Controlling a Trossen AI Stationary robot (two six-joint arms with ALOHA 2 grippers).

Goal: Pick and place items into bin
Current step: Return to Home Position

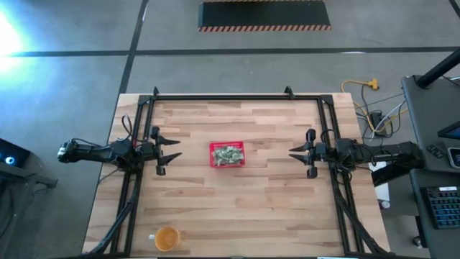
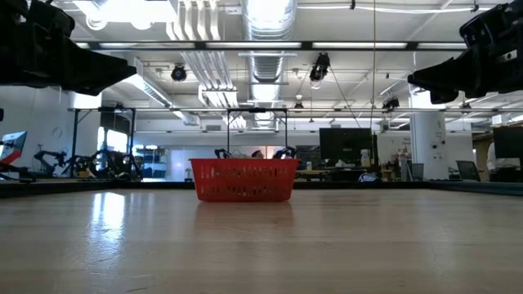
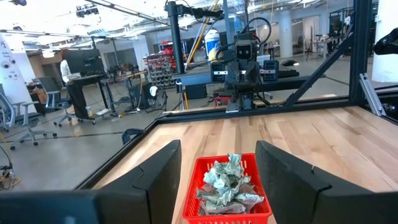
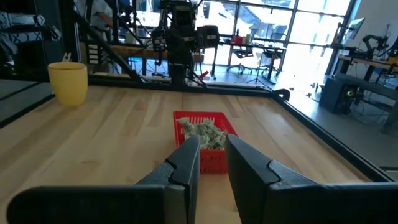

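Left end effector (image 1: 176, 147) hangs above the bench (image 1: 251, 208), fingers (image 3: 155, 180) about half open. Right end effector (image 1: 293, 150) faces it from the far side, fingers (image 4: 183, 165) nearly together with a slim gap. Midway between them stands the red bin (image 1: 213, 155), heaped with packets (image 1: 228, 155). An orange cup (image 1: 167, 237) stands well apart.

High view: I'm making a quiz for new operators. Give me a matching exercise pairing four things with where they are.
1 red basket
2 orange cup
3 left gripper
4 right gripper

A over the table's right side
B table's middle, holding packets
C near the table's edge, alone
D over the table's left side

Pairs: 1-B, 2-C, 3-D, 4-A
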